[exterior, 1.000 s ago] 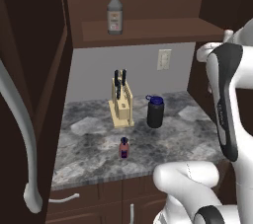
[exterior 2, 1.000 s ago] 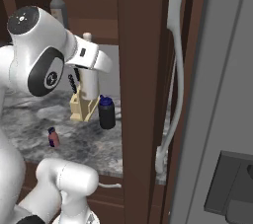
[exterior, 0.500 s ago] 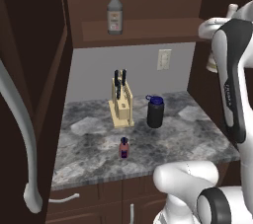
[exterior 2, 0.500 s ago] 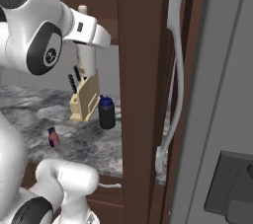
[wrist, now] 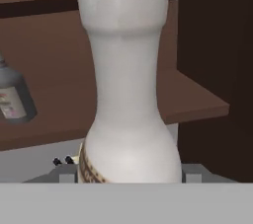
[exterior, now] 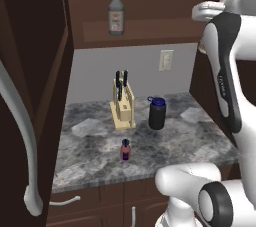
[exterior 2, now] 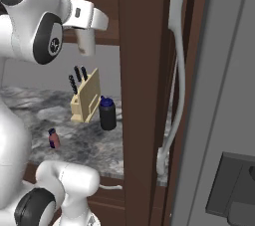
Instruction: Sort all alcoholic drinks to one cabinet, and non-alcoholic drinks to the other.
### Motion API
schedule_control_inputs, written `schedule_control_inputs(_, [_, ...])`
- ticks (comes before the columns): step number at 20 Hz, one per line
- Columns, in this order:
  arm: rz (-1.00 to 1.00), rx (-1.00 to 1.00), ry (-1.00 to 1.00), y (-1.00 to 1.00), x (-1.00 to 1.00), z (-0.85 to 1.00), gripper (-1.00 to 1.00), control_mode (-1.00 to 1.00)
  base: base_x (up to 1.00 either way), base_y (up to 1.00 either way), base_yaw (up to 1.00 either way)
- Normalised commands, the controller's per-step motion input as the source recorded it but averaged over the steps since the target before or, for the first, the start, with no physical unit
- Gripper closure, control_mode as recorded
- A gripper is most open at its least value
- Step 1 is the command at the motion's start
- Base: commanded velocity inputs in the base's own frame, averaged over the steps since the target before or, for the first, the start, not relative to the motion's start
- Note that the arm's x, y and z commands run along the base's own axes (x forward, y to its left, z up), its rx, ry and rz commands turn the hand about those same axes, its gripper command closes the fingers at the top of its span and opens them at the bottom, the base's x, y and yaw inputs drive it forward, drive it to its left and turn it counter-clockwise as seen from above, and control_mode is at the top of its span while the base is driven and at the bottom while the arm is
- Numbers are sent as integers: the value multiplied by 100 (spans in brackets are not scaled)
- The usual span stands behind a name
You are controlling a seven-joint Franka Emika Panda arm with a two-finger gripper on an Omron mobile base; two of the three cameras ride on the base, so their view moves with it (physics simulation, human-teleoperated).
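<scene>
My gripper (exterior 2: 87,20) is shut on the cream-white slim-necked bottle (exterior 2: 85,41) and holds it upright in the air, level with the cabinet shelf (exterior: 150,28). Close up in the hand view, the same bottle (wrist: 126,94) stands before the shelf (wrist: 197,99). The clear glass bottle (exterior: 116,16) with a red cap stands on that shelf, left of the held one. On the counter are the black blue-lidded bottle (exterior: 157,113) and, nearer the front, the small red bottle (exterior: 125,149).
A wooden knife block (exterior: 123,103) stands on the marble counter (exterior: 95,151) beside the black bottle. The open cabinet door with its long grey handle (exterior: 22,136) is at the left. Another door and handle (exterior 2: 177,70) are close at the right.
The arm has risen and carried the cream-white bottle up from above the counter to shelf height. The bottles on the counter and shelf have stayed put.
</scene>
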Motion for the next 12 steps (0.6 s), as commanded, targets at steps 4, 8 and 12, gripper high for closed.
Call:
schedule_control_inputs(4, [0, 0, -10, 14, 49, 25, 100, -100, 0, 0, 0])
schedule_control_inputs(8, [0, 0, -5, 11, 54, 11, 100, -100, 0, 0, 0])
schedule_control_inputs(12, [1, 0, 0, 7, 58, 0, 100, -100, 0, 0, 0])
